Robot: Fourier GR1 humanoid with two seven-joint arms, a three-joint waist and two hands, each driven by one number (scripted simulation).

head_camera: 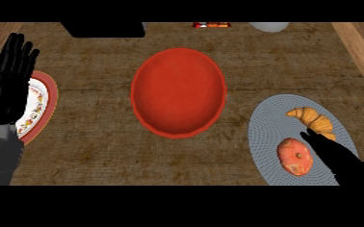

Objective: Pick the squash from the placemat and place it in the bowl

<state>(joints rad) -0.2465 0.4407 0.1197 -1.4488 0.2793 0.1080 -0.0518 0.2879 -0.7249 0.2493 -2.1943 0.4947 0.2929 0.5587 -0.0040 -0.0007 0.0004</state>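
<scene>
On the brown wooden counter (92, 139), our right hand (334, 156) reaches with straight fingers onto the grey oval placemat (274, 120), its fingertips just beside the round orange squash (294, 156) and a golden croissant (311, 119) lying behind it. The empty red oval bowl (178, 92) sits apart at centre with nothing between. Our left hand (16, 72) rests open, fingers up, at the left edge over a red-rimmed patterned plate (41, 107).

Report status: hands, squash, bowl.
Left hand open, resting at left edge. Right hand beside squash, not gripping. Squash on placemat. Bowl empty.
</scene>
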